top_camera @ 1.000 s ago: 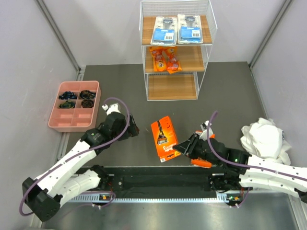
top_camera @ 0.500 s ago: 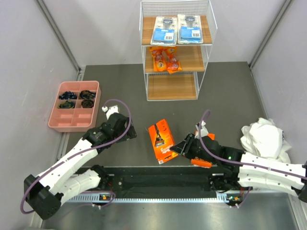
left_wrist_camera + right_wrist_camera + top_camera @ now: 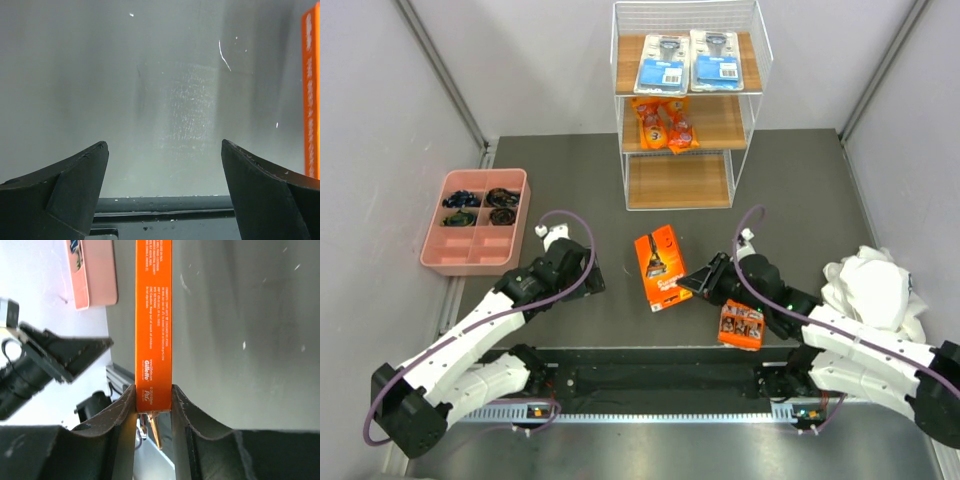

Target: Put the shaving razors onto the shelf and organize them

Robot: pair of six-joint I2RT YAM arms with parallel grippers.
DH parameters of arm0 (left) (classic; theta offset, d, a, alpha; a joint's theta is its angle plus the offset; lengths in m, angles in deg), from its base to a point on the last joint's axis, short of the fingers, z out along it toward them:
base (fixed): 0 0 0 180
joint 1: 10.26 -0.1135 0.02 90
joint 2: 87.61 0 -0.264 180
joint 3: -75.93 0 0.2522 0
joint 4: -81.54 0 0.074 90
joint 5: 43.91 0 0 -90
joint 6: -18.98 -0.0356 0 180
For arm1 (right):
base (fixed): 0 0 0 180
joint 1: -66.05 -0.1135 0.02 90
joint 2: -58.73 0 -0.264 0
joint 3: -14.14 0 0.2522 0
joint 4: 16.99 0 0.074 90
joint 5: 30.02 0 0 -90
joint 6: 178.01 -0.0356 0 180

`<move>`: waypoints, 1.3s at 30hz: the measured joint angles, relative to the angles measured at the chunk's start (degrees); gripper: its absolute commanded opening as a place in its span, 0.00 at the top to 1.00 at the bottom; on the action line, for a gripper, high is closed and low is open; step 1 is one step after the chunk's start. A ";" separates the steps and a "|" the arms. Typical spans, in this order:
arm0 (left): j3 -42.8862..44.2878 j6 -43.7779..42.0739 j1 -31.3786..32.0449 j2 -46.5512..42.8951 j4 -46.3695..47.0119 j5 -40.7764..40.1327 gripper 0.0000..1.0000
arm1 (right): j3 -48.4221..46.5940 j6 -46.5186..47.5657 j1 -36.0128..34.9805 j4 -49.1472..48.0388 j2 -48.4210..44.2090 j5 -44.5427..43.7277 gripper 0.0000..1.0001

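**Carried up the table: long orange-black box (image 3: pixel 658 268) in the right gripper (image 3: pixel 698 283)**

Now sits farther from the near edge and closer to the shelf (image 3: pixel 678 180) than a second ago, with the right arm swung round behind it. Pinches the near end of the box (image 3: pixel 153 315) between both fingers (image 3: pixel 125 412), parted only by the thickness of the pack, which runs edge-on away from the wrist camera. Held clear of the dark table (image 3: pixel 800 190), not resting on it. Leaves the orange card (image 3: pixel 741 324) uncovered, lying flat just beside the right forearm, apart from the box.

Across from it, left gripper (image 3: pixel 592 277) drawn back a little toward the near edge. Stands spread as wide as it goes (image 3: pixel 162 167), gripping nothing, low over the table just left of the box, whose orange edge (image 3: pixel 310 90) shows at the right of the left wrist view.

Farther out, on the shelf: two clear-and-blue blister cards (image 3: pixel 663 62) (image 3: pixel 716 58) side by side on the top board, two small orange pouches (image 3: pixel 650 122) (image 3: pixel 681 124) touching on the left part of the middle board.

At the left edge, pink tray (image 3: pixel 432 255) with small dark items (image 3: pixel 480 205) in its far compartments. At the right edge, white cloth (image 3: pixel 875 290), bunched.
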 measured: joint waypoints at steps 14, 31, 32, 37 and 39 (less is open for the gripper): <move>-0.85 0.00 0.00 0.00 0.57 1.88 0.01 | -4.22 2.23 11.34 -13.77 15.63 7.87 1.00; -1.70 0.00 0.00 -0.94 0.61 2.38 0.01 | -18.05 2.78 17.33 -23.39 34.73 9.75 1.00; -1.70 0.00 0.00 -1.20 0.61 2.47 0.01 | -18.23 2.75 17.33 -23.56 35.17 9.84 1.00; -1.70 0.00 0.00 -2.08 0.63 2.54 0.01 | -18.43 2.58 17.33 -24.57 36.70 9.97 1.00; -1.79 0.00 0.00 -2.12 0.63 2.60 0.01 | -18.56 2.58 17.33 -24.50 37.20 9.84 1.00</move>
